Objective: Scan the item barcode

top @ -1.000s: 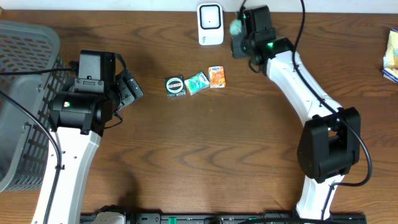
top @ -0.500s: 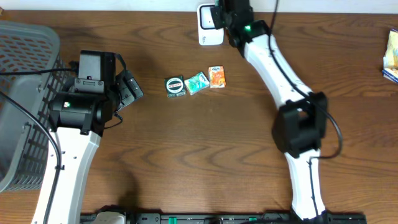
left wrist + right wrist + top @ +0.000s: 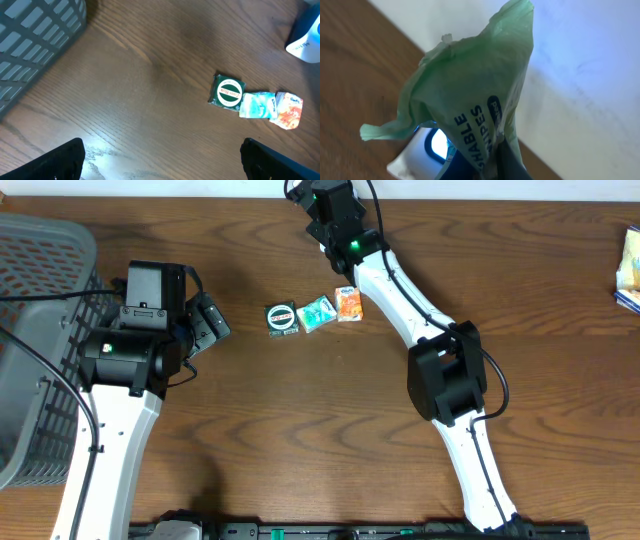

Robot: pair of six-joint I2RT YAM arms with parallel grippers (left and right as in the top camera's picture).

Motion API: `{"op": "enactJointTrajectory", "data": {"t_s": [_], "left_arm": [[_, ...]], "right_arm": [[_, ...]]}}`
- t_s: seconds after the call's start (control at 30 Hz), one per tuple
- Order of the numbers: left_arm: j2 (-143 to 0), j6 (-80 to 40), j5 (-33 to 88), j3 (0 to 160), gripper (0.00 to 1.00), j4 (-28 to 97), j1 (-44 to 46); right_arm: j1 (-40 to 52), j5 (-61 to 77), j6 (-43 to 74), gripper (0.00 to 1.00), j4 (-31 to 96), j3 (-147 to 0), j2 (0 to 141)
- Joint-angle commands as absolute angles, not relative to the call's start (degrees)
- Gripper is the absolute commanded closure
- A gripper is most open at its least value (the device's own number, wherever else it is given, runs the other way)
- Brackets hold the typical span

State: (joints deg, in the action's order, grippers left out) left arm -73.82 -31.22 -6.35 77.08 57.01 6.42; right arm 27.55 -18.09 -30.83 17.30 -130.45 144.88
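Right gripper [image 3: 496, 161] pinches a green wipes packet [image 3: 475, 85] beside the scanner [image 3: 417, 159] (left gripper [image 3: 210, 326] gapes wide, empty).

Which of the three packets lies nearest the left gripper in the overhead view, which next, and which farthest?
From the left gripper:
1. Green packet, left end of the row.
2. Teal packet, middle.
3. Orange packet, right end.

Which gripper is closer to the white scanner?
Right. The right gripper holds a wipes packet right at the scanner; the left gripper hangs open far off, beside the basket.
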Motion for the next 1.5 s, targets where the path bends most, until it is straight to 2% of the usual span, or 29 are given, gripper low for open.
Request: {"op": "enactJointTrajectory", "data": {"t_s": [0.0,0.23,0.4,0.8,0.9,0.97,1.03,1.1,1.17,1.27,1.37,1.47], "left_arm": [[-73.73,-30.65,-6.7,77.87,0.02,57.21,6.17],[-73.73,-30.65,-6.7,77.87,0.02,57.21,6.17],[-73.73,-30.65,-6.7,77.87,0.02,57.21,6.17],[-73.73,-30.65,-6.7,77.87,0.02,57.21,6.17],[-73.73,-30.65,-6.7,77.87,0.02,57.21,6.17],[-73.73,-30.65,-6.7,77.87,0.02,57.21,6.17],[-73.73,-30.65,-6.7,77.87,0.02,57.21,6.17],[-73.73,-30.65,-6.7,77.87,0.02,57.21,6.17],[-73.73,-30.65,-6.7,77.87,0.02,57.21,6.17],[-73.73,-30.65,-6.7,77.87,0.02,57.21,6.17],[-73.73,-30.65,-6.7,77.87,0.02,57.21,6.17],[-73.73,-30.65,-6.7,77.87,0.02,57.21,6.17]], "right_arm": [[26.37,-19.38,-31.86,0.99,18.72,-131.5,144.51],[25.04,-24.51,-28.67,0.99,17.3,-131.52,143.31],[20.84,-25.61,-25.21,0.99,20.21,-131.52,139.13],[-4.27,-27.53,-6.66,0.99,52.99,-131.5,134.63],[-10.2,-27.55,-3.16,0.88,56.99,-131.5,134.63],[-14.02,-27.51,0.49,0.7,59.61,-131.5,134.63],[-16.71,-27.46,4.4,0.45,61.41,-131.5,134.63],[-18.28,-26.44,8.01,0.26,62.87,-131.5,134.63],[-19.16,-22.24,9.21,0.19,64.38,-131.5,134.63],[-19.22,-8.27,9.08,0.19,65.69,-131.5,134.63],[-18.61,7.9,9.17,0.24,66.37,-131.5,134.63],[-17.34,17.74,9.19,0.39,67.31,-131.5,134.63]]}}
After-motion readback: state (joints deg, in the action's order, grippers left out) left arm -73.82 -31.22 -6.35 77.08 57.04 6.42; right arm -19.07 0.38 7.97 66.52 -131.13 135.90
